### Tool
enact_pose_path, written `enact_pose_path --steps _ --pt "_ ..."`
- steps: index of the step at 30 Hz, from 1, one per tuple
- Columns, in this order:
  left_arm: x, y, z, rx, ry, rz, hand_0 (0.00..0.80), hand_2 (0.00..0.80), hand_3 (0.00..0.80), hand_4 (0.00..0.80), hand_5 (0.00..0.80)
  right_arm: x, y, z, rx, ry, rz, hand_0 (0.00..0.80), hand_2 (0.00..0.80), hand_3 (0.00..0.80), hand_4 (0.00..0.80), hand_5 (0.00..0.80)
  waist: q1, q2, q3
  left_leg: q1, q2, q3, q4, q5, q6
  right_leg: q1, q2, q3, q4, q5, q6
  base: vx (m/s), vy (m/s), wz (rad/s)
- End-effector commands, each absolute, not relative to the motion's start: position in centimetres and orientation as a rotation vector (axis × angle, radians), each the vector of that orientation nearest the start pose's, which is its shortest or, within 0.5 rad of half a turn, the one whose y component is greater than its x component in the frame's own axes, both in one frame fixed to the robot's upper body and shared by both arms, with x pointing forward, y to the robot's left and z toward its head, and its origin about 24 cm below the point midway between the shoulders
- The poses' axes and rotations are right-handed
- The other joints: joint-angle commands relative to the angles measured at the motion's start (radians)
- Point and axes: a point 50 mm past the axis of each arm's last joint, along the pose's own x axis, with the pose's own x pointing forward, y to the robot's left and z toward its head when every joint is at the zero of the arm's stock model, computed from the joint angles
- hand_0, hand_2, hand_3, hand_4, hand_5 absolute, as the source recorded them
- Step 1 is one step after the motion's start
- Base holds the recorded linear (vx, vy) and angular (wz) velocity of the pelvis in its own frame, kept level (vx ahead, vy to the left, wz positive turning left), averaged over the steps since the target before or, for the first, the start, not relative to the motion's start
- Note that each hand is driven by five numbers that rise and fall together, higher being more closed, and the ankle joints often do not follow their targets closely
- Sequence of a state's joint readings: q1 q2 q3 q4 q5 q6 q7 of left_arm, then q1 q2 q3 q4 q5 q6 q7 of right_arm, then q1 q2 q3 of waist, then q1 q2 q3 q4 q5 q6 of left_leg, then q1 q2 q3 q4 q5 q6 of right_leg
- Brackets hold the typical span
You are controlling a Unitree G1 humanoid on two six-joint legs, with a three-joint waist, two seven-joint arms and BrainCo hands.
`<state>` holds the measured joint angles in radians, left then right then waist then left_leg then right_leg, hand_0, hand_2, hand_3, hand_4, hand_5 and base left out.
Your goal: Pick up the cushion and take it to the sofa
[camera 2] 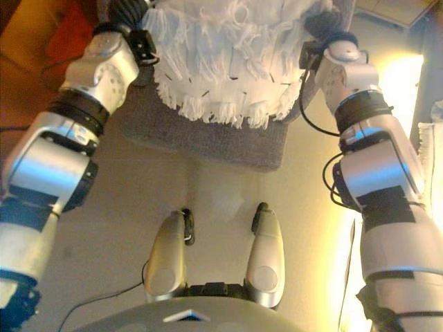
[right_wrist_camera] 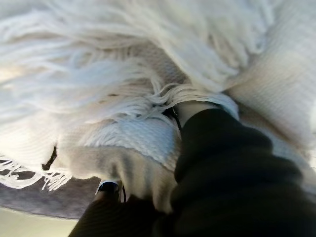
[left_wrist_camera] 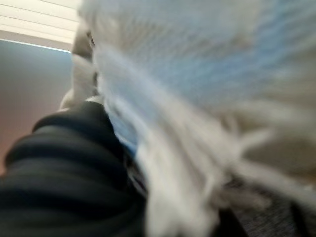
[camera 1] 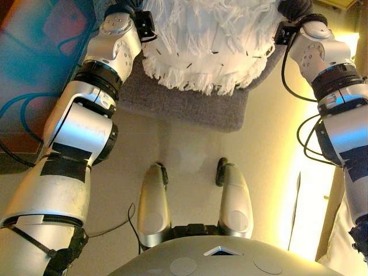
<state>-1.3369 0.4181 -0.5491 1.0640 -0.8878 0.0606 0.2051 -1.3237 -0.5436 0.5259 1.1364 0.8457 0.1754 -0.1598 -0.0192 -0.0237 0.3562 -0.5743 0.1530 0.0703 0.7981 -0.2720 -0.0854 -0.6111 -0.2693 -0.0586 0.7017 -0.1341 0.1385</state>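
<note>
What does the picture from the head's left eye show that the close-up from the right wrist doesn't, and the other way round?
Only the left eye view shows both arms reaching either side of the white fringed cushion, plus the pale floor beyond the grey seat's edge. Only the right wrist view shows the right robot hand under its dark cover, pressed into the fringe with its fingers in view, and the woven fabric beneath the tassels. Both show the cushion over the grey upholstered seat.
</note>
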Motion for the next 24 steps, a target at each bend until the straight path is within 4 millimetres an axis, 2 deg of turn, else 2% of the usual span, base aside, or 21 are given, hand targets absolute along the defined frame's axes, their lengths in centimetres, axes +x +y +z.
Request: enact_pose_path --steps 1,7,16,24 --pt "42.7 12.4 29.4 -0.013 -0.211 -0.092 0.000 0.000 0.000 0.000 0.000 42.9 -18.3 28.8 0.075 -0.084 -0.122 0.000 0.000 0.000 0.000 0.000 -0.020 0.028 -0.067 -0.014 0.040 -0.049 -0.142 0.105 -0.082 0.078 -0.055 0.031 -0.041 -0.009 0.054 -0.045 0.012 -0.03" --pt "42.7 12.9 30.2 -0.005 -0.227 -0.007 0.000 0.000 0.000 0.000 0.000 42.9 -19.0 28.8 0.085 -0.084 -0.128 0.000 0.000 0.000 0.000 0.000 -0.025 0.026 -0.062 -0.024 0.046 -0.045 -0.136 0.110 -0.086 0.077 -0.059 0.033 -0.059 0.007 0.061 -0.019 0.001 -0.03" --pt "42.7 15.5 30.5 -0.006 -0.232 0.090 0.000 0.000 0.000 0.000 0.000 42.6 -20.1 29.1 0.079 -0.091 -0.165 0.000 0.000 0.000 0.000 0.000 -0.026 0.023 -0.061 -0.009 0.055 -0.031 -0.156 0.124 -0.087 0.101 -0.070 0.021 -0.093 0.021 0.063 -0.012 0.015 -0.10" --pt "42.3 19.6 31.3 -0.031 -0.261 0.205 0.000 0.000 0.000 0.000 0.000 42.3 -22.0 29.1 0.095 -0.096 -0.208 0.000 0.000 0.000 0.000 0.000 -0.016 0.022 -0.069 0.019 0.057 -0.021 -0.187 0.136 -0.088 0.132 -0.081 -0.001 -0.122 0.025 0.064 0.005 0.003 -0.05"
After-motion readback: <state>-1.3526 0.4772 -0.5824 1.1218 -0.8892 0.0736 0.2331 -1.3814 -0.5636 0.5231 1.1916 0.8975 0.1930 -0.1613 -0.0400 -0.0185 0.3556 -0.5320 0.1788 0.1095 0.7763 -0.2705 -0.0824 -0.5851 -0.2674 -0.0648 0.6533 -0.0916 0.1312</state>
